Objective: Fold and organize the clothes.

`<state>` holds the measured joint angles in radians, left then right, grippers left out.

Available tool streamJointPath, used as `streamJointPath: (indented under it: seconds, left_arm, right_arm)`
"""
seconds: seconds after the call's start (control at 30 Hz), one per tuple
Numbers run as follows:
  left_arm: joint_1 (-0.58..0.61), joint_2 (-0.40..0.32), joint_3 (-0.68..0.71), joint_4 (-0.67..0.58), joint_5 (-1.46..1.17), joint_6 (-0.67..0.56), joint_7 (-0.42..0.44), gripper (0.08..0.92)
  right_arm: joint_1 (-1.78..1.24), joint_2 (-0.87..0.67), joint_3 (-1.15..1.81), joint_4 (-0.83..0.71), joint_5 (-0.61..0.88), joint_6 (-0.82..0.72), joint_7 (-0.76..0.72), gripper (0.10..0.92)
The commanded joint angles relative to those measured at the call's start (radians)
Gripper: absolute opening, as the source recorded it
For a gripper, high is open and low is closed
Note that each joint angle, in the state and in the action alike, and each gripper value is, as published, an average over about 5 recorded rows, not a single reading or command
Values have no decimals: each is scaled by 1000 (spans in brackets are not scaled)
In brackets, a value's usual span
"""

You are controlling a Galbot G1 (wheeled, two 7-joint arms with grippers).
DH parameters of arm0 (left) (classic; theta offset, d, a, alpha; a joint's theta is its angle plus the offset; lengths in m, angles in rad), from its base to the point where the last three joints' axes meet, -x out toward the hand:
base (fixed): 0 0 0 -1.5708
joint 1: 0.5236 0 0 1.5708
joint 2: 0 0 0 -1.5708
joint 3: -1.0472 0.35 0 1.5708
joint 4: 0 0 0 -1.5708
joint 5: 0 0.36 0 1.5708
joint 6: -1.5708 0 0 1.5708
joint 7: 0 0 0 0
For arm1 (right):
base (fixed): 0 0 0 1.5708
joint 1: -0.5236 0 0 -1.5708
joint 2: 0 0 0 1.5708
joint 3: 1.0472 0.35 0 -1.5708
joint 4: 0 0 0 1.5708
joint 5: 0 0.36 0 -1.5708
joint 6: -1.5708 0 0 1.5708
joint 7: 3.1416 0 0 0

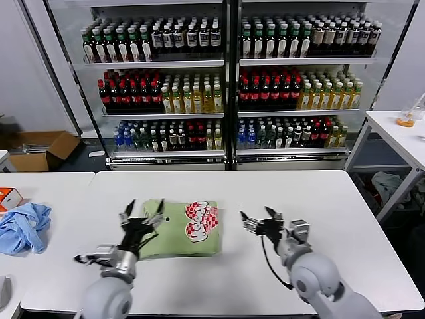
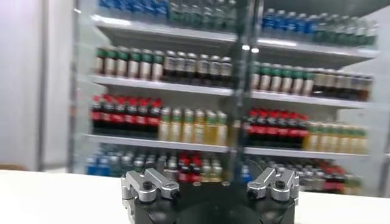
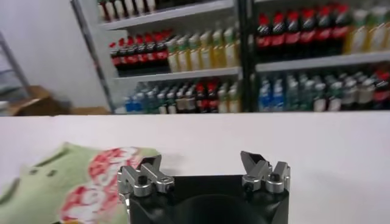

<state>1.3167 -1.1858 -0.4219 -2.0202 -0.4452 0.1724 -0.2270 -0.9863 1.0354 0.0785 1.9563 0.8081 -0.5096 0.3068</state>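
Shirt (image 1: 180, 229) folded on the counter (image 1: 319, 199), red-pink checked print up, between both hands. Head view: left hand (image 1: 141, 216) over its left edge, fingers spread, holding nothing; right hand (image 1: 260, 218) off to the right, released, empty. Left wrist: fingers apart, drink shelves (image 2: 244, 91) behind. Right wrist: fingers apart, shirt just beside.

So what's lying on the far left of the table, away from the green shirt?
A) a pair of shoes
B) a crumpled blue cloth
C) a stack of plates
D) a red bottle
B: a crumpled blue cloth lies at the table's left edge, well apart from the folded green shirt in the middle.
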Motion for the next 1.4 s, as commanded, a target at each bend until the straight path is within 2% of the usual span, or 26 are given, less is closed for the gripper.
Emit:
streamJointPath:
  seconds: [0.03, 0.6, 0.7, 1.1, 1.4]
  left_arm:
    - [205, 51, -233, -57, -25, -27, -12, 823]
    - [220, 36, -219, -60, -24, 0, -13, 823]
    - [219, 36, -213, -58, -24, 1, -13, 823]
    - [210, 26, -185, -52, -24, 14, -14, 823]
    - [197, 23, -170, -41, -24, 19, -12, 823]
  right_arm:
    - [207, 196, -232, -235, 82, -34, 37, 823]
    - [244, 314, -228, -447, 76, -21, 50, 823]
    - [246, 320, -230, -457, 77, -12, 50, 793]
    - [256, 302, -224, -466, 68, 13, 46, 456]
    - [269, 245, -207, -472, -30, 10, 10, 196]
